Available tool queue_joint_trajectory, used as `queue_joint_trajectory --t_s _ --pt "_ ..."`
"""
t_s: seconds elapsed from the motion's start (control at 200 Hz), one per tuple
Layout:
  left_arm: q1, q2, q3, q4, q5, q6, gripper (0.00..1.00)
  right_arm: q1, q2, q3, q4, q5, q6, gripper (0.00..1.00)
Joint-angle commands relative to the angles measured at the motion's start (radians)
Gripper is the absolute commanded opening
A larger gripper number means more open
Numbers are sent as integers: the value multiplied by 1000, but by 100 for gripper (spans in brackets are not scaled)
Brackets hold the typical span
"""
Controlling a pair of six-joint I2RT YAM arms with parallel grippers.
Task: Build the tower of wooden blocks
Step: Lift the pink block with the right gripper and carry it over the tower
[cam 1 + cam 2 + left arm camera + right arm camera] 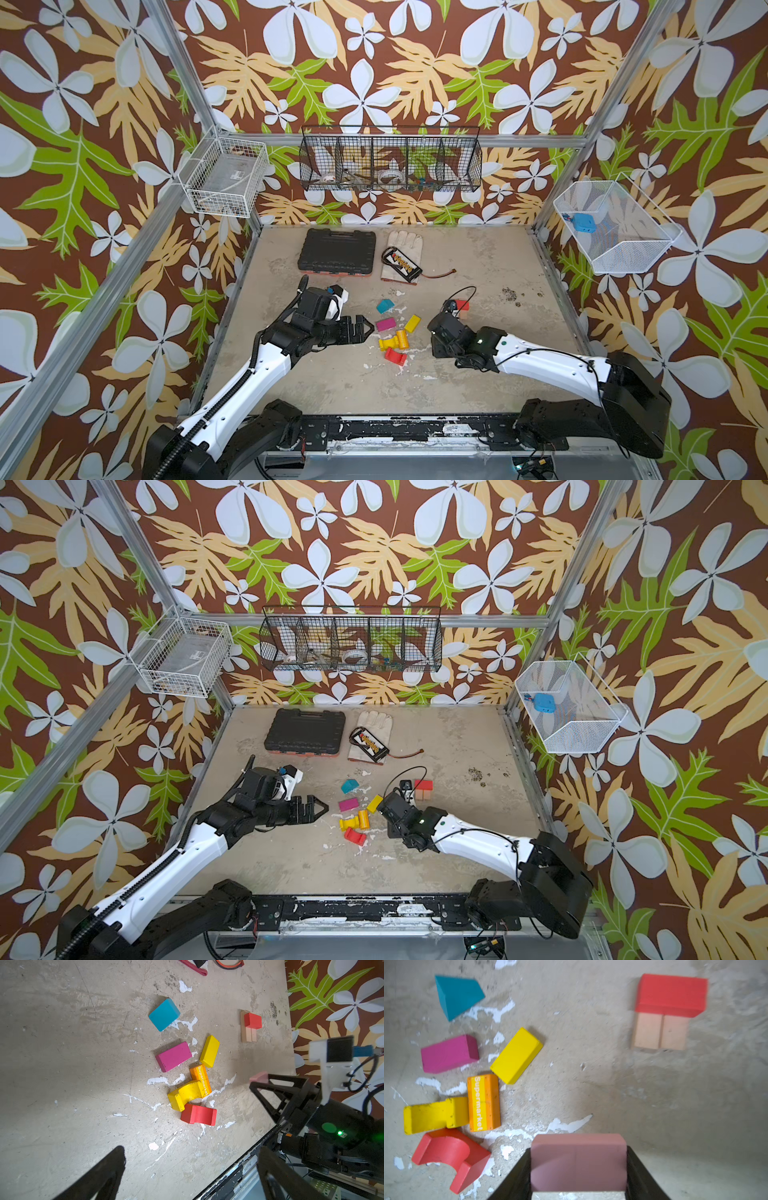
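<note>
Pink block point(578, 1163) clamped in right gripper point(579, 1150), sides hidden; tower point(670, 995) blurred.

Red block point(671, 993) tops two tan blocks point(660, 1031); pink block point(578, 1159) sits between right fingers point(517, 1178); six loose blocks point(517, 1055) lie scattered.

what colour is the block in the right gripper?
Pale pink; the block, clamped in the right gripper, shows best in the right wrist view.

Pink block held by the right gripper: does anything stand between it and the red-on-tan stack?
Nothing visible. Bare table lies between the pink block in the right gripper and the red block on the tan blocks; the loose blocks lie off to one side.
</note>
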Motion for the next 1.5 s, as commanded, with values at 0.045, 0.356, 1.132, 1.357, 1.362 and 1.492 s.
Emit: queue_joint_trajectory --t_s 0.045,0.356,1.132,1.357,1.362,1.492 --pt "0 -1 -1 11 -5 2 100 -96 -98 -23 -30 16 -15 40" --pt "0 -1 -3 11 -3 2 100 -272 -139 -59 31 -36 -51 39" --pt "0 -6 -3 12 -5 1 100 -324 291 106 110 -42 -95 32" --pt "0 -10 -4 11 -7 -1 100 -353 294 105 120 -34 -119 35" --pt "0 -11 -4 11 -7 0 100 -353 294 105 121 -35 -119 35" --pt "0 -10 -4 11 -7 0 100 -368 307 114 128 -49 -141 36"
